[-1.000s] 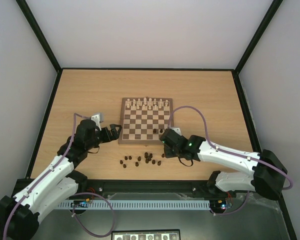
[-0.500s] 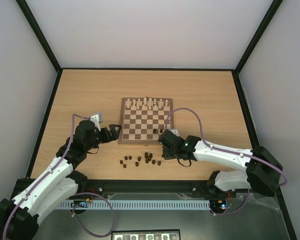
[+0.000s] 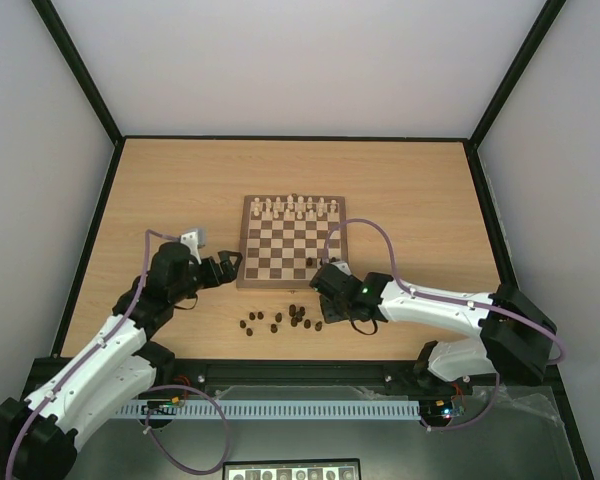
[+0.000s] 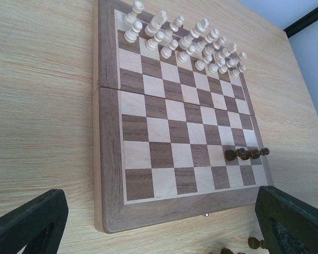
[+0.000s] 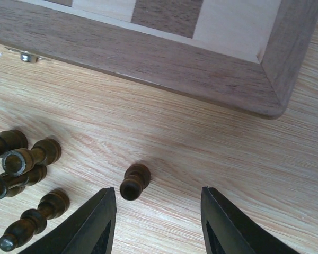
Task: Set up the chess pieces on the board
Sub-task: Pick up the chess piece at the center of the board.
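The board [image 3: 292,240] lies mid-table, with cream-white pieces on its far rows. Several dark chess pieces [image 4: 246,154] stand in a row on its near right squares. Several more dark pieces [image 3: 285,320] lie loose on the table in front of the board. My right gripper [image 5: 158,222] is open and empty, low over the table just off the board's near right corner [image 5: 270,100]. A dark pawn [image 5: 134,181] stands just inside its left finger. My left gripper [image 4: 159,233] is open and empty, beside the board's near left corner [image 4: 108,222].
Several dark pieces [image 5: 21,159] lie in a heap left of the right gripper. A small metal clasp [image 5: 25,56] sits on the board's near edge. Black frame rails [image 3: 300,372] edge the table; grey walls stand on both sides.
My right gripper has moved left and toward the near side, off the board's near right edge and down toward the loose dark pieces. The left arm has not moved.
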`<action>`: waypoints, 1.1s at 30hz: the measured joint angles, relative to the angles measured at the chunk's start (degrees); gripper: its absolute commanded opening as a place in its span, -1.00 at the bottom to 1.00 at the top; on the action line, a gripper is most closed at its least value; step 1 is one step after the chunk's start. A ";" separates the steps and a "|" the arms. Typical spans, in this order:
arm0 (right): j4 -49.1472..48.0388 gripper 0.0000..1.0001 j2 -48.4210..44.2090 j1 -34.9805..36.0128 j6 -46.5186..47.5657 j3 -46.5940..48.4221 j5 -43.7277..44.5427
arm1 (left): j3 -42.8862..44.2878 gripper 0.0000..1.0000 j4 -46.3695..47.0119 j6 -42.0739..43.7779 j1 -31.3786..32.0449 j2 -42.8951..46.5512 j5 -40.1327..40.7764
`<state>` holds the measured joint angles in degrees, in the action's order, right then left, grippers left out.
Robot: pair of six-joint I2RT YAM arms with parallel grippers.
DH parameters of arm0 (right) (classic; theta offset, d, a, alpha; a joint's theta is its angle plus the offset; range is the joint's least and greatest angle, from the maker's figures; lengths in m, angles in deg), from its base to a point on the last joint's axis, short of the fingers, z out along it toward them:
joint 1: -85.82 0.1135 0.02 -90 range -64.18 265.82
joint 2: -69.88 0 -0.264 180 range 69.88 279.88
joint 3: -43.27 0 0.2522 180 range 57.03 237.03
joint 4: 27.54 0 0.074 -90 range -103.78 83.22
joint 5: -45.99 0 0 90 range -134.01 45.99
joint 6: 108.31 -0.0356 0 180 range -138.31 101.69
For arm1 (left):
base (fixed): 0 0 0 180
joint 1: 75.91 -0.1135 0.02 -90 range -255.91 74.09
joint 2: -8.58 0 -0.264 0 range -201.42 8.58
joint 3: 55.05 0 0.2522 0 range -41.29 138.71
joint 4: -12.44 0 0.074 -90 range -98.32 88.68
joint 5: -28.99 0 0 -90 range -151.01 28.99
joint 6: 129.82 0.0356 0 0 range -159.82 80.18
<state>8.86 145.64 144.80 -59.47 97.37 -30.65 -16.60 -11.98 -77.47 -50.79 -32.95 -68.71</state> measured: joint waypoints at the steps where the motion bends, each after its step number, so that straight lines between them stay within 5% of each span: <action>1: -0.20 -0.08 0.00 0.09 -0.02 0.00 -0.09 | -0.07 0.99 -0.02 -0.02 0.00 0.13 0.00; 17: -2.23 -0.24 3.45 1.11 0.31 0.22 -1.16 | -0.44 0.99 -0.07 -0.02 0.00 0.98 -0.02; 27: -3.63 -0.78 6.95 1.14 1.46 2.01 -1.16 | -0.44 0.99 -0.07 -0.04 0.00 0.98 0.00; 33: -3.02 -0.87 7.08 1.16 1.92 3.39 -0.83 | -0.44 0.99 -0.04 -0.04 0.00 0.96 0.00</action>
<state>5.84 152.72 145.96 -57.55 100.76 -31.48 -17.04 -12.02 -77.51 -50.79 -31.99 -68.71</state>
